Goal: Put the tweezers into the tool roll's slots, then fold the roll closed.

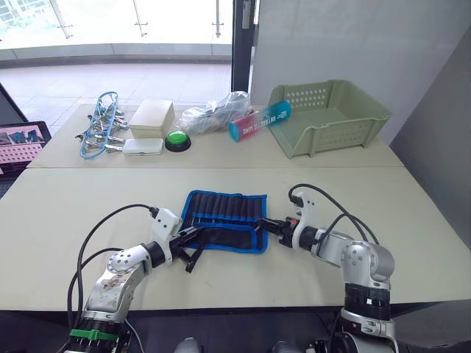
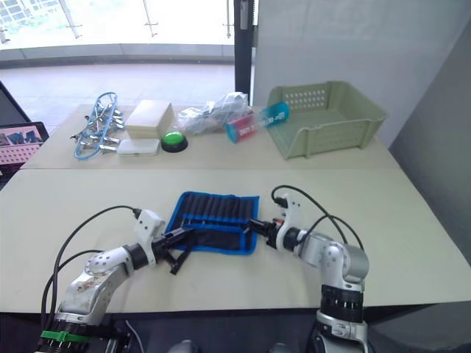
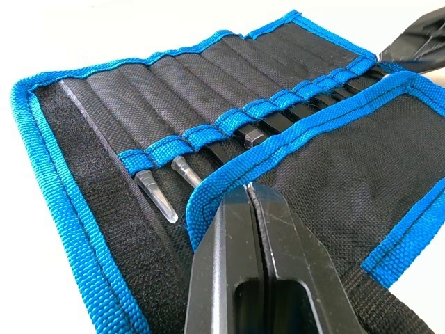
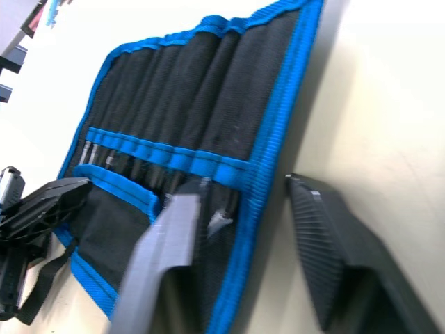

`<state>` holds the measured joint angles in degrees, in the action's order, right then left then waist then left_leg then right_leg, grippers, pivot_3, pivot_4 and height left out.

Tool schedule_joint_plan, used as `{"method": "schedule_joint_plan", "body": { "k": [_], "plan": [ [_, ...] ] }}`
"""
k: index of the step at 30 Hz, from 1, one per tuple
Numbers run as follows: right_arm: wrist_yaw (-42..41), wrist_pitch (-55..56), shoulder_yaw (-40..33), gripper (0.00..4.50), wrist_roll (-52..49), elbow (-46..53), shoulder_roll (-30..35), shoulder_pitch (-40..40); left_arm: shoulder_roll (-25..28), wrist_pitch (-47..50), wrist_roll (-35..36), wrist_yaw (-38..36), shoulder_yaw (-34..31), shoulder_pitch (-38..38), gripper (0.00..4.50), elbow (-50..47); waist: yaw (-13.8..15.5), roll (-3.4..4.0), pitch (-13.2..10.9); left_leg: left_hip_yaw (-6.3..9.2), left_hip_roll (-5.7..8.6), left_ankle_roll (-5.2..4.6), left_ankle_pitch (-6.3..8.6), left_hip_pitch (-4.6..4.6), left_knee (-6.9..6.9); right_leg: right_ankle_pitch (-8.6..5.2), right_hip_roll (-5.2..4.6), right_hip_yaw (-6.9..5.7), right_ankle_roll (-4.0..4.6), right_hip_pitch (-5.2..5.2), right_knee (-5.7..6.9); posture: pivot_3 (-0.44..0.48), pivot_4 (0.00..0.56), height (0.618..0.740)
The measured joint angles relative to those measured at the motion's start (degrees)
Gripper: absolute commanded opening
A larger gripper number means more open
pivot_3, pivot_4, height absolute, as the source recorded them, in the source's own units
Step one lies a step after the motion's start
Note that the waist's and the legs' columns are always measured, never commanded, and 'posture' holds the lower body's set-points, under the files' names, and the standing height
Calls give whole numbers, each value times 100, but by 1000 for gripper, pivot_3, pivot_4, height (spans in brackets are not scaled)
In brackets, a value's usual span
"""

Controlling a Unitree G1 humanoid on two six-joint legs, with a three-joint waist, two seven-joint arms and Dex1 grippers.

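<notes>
Now tool roll (image 1: 224,220) between both hands

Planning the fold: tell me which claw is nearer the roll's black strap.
Left. The left claw sits at the roll's near-left corner beside the black strap; the right claw is at the tool roll's opposite edge.

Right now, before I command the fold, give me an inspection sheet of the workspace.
Surface: pale table, a second table butted behind it.
Job's things: tool roll lies open and flat; tweezers sit in the slots, near flap partly folded over them.
Clutter: on the far table, green basket, clips bundle, white box, green button, plastic bag, blue-pink tube.
Grippers: left pincer shut on the roll's near-left flap edge; right pincer open, astride the roll's right edge.
Cables: black cables loop on both arms.
Surroundings: glass wall behind, grey wall at right.
</notes>
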<state>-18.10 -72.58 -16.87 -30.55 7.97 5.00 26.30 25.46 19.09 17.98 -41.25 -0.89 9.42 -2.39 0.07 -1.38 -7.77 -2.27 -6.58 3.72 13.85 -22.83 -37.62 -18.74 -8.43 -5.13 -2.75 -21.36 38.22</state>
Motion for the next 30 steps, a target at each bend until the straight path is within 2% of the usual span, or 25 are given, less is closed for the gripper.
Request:
{"method": "schedule_joint_plan", "body": {
  "k": [2,16,21,26,30],
  "plan": [
    [9,3,-6,23,-25,-4,3,0,0,20,1,5,0,1,0,-6,-2,0,0,0,0,0,0,1,2,0,0,0,0,0,-1,0,150,716],
    [263,-189,-88,23,-463,287,-61,134,10,260,25,30,-12,4,0,-172,-9,7,-4,-2,0,-3,1,-1,18,0,0,-1,0,-3,-10,0,150,716],
    [665,-568,-94,23,-639,662,-427,576,12,349,38,20,-5,7,0,-229,-5,8,-5,-2,0,9,-5,-1,39,0,0,-4,0,-8,-10,0,150,716],
    [1168,-754,11,23,-592,667,-898,775,13,360,39,-27,15,32,0,-232,-1,9,-5,-3,1,41,-23,-4,56,0,0,-9,0,-8,-8,0,150,716],
    [1416,-770,141,23,-546,666,-1029,864,135,404,69,-129,12,24,0,-291,0,9,-5,-3,1,42,-24,-6,63,0,0,-12,0,-9,-12,0,150,716]
  ]
}}
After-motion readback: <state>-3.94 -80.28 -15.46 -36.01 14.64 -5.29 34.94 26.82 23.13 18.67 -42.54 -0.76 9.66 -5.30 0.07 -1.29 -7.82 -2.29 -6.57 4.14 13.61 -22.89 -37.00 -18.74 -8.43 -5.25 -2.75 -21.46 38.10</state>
